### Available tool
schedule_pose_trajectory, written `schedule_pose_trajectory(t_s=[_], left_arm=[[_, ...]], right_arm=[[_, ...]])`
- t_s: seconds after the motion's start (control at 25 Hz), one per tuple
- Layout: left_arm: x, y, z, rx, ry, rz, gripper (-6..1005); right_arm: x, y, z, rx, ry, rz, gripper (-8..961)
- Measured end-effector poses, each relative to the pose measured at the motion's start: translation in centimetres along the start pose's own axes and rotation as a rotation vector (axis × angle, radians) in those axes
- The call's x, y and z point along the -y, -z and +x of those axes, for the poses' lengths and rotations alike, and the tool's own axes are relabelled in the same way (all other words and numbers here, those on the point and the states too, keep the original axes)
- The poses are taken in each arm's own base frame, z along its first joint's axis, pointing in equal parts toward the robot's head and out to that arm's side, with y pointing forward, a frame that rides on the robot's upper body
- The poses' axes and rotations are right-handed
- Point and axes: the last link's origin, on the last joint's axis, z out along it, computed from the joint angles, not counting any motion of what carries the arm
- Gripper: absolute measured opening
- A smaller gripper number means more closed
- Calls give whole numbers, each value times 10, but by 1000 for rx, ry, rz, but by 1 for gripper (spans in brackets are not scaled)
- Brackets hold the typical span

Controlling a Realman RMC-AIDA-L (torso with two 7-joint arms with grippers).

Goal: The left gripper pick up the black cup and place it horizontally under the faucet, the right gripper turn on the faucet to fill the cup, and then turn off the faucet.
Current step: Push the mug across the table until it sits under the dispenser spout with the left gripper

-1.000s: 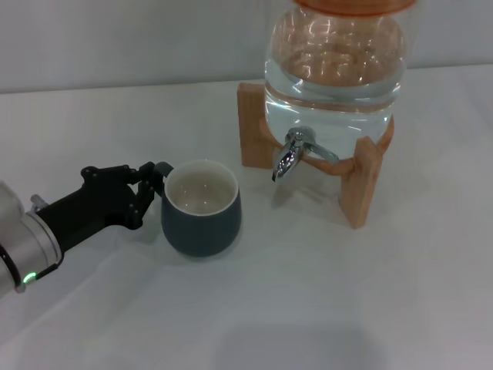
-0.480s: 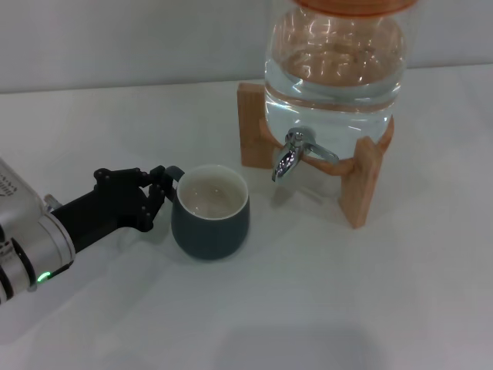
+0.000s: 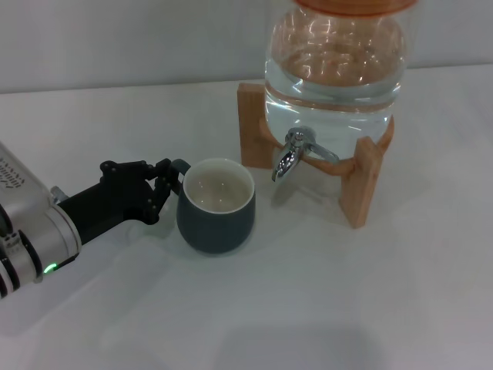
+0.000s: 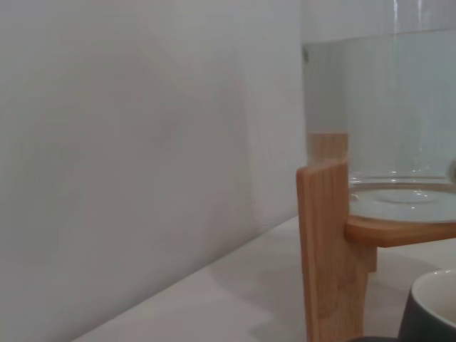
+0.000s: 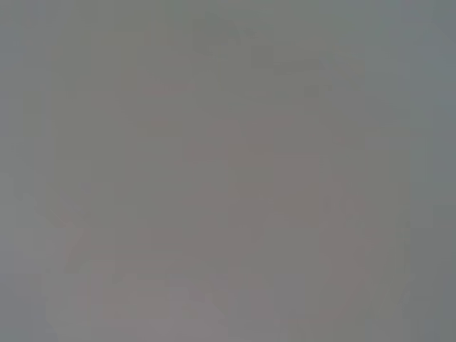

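The left gripper (image 3: 163, 187), a black jointed claw on a silver-and-white arm reaching in from eight o'clock in the head view, has its fingers (image 3: 158, 199) closed round the small loop handle at the black cup's ten o'clock side. The black cup (image 3: 216, 217) stands upright on the white tabletop (image 3: 323, 301), its cream-white inside showing and its mouth facing up, with no tilt to be seen. From the cup, the faucet (image 3: 290, 154) lies toward two o'clock: a chrome spigot with a lever handle, projecting from the front of the clear glass water jar (image 3: 335, 62), its spout pointing down at bare tabletop just beside the cup's rim and not over the cup's mouth. The jar, holding water and capped in orange, sits on a wooden stand (image 3: 362, 179) whose uprights flank the faucet at nine and three o'clock. In the left wrist view one wooden upright (image 4: 329, 249) rises close by, the jar's glass base (image 4: 399, 107) resting beside it, and a corner of the cup's pale rim (image 4: 436, 285) shows beside it. The right gripper appears in no view; the right wrist view gives only a flat grey field.
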Motion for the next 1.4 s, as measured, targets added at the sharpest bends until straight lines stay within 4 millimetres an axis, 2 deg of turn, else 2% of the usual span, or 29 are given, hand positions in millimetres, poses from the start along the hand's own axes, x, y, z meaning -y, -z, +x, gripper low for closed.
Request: schedule_pose_trajectory(t_s=[0.76, 1.12, 1.4], left_arm=[[-21, -14, 6, -13, -19, -92, 108], [-25, -12, 7, -32, -7, -109, 108], [-20, -11, 9, -39, -4, -90, 108]], right_arm=[[0, 2, 3, -6, -3, 4, 841], [0, 2, 3, -4, -4, 4, 841], [-1, 0, 3, -1, -5, 1, 841]])
